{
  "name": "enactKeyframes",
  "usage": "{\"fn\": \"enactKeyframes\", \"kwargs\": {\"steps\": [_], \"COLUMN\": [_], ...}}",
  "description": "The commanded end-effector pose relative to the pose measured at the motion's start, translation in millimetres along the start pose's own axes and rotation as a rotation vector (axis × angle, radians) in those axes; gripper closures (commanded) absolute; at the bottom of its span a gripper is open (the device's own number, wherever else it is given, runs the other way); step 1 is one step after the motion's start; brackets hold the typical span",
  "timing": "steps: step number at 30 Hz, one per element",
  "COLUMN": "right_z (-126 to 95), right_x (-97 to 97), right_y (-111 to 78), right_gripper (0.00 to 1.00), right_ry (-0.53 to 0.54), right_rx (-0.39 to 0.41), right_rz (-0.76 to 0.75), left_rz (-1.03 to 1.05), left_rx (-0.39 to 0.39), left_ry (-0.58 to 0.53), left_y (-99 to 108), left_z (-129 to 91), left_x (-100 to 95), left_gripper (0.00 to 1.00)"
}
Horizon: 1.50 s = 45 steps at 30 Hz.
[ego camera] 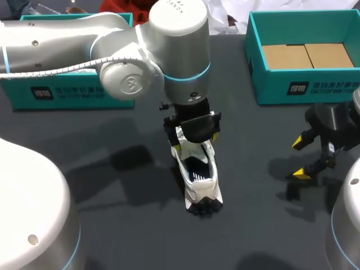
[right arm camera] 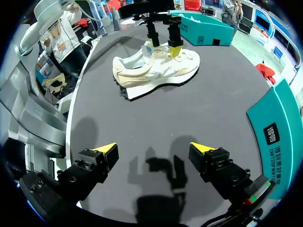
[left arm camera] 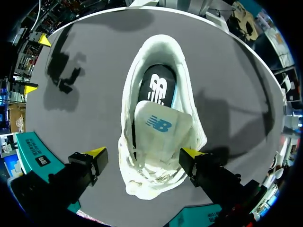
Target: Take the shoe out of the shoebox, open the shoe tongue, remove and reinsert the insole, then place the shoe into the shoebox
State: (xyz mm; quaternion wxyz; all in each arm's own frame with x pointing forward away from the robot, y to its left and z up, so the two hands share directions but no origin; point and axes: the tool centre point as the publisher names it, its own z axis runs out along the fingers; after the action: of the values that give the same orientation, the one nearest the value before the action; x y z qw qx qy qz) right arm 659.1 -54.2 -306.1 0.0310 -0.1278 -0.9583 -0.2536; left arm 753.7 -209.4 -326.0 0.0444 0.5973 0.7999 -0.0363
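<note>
**Ann:** Can a hand get to the shoe (ego camera: 201,183) from above?

**Ben:** Only at the heel end. The left arm (ego camera: 112,39) hangs over the lace end. The left gripper (left arm camera: 143,153) has one finger spread out on each side there.

**Ann:** And from the side?

**Ben:** Yes. There is open table (ego camera: 253,185) between the shoe and the right gripper (ego camera: 301,158).

**Ann:** What about the far edge?

**Ben:** The right box (ego camera: 292,87) stands there with its top open. The left box (ego camera: 67,93) is partly hidden by the left arm.
</note>
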Motion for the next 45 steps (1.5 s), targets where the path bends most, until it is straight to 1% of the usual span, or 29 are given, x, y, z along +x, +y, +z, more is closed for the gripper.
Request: {"fn": "enactKeyframes", "kwargs": {"steps": [1,2,5,6,7,8,9,11,14,18,20,26,29,36,39,43,45], "right_z": [0,0,0,0,0,0,0,0,0,0,0,0,0,0,0,0,0], "right_x": [2.0,2.0,2.0,2.0,2.0,2.0,2.0,2.0,2.0,2.0,2.0,2.0,2.0,2.0,2.0,2.0,2.0], "right_y": [-0.3,-0.3,-0.3,-0.3,-0.3,-0.3,-0.3,-0.3,-0.3,-0.3,-0.3,-0.3,-0.3,-0.3,-0.3,-0.3,-0.3], "right_gripper": [0.0,0.0,0.0,0.0,0.0,0.0,0.0,0.0,0.0,0.0,0.0,0.0,0.0,0.0,0.0,0.0,0.0], "right_ry": [-0.004,-0.004,-0.004,-0.004,-0.004,-0.004,-0.004,-0.004,-0.004,-0.004,-0.004,-0.004,-0.004,-0.004,-0.004,-0.004,-0.004], "right_rx": [0.002,0.002,0.002,0.002,0.002,0.002,0.002,0.002,0.002,0.002,0.002,0.002,0.002,0.002,0.002,0.002,0.002], "right_rz": [0.0,0.0,0.0,0.0,0.0,0.0,0.0,0.0,0.0,0.0,0.0,0.0,0.0,0.0,0.0,0.0,0.0], "left_rz": [-0.01,-0.013,-0.029,-0.033,-0.035,-0.037,-0.039,-0.04,-0.037,-0.013,-0.003,0.037,0.055,0.096,0.102,0.117,0.121], "left_rx": [-0.013,-0.016,-0.028,-0.026,-0.024,-0.024,-0.021,-0.005,-0.001,0.031,0.038,0.067,0.084,0.136,0.146,0.19,0.199], "left_ry": [-0.009,-0.012,-0.027,-0.035,-0.04,-0.045,-0.051,-0.058,-0.059,-0.064,-0.063,-0.058,-0.055,-0.036,-0.033,-0.023,-0.015], "left_y": [7,9,17,20,23,26,28,32,36,32,27,11,2,-19,-27,-38,-43], "left_z": [-10,-14,-26,-31,-35,-39,-43,-50,-54,-55,-52,-43,-36,-15,-4,14,20], "left_x": [6.1,6.7,7.7,8.3,8.7,9.5,10.0,10.5,10.0,8.8,8.1,7.6,7.2,3.7,3.0,4.0,5.9], "left_gripper": [0.03,0.04,0.15,0.21,0.36,0.46,0.52,0.59,0.62,0.72,0.73,0.72,0.71,0.73,0.78,0.83,0.83]}}
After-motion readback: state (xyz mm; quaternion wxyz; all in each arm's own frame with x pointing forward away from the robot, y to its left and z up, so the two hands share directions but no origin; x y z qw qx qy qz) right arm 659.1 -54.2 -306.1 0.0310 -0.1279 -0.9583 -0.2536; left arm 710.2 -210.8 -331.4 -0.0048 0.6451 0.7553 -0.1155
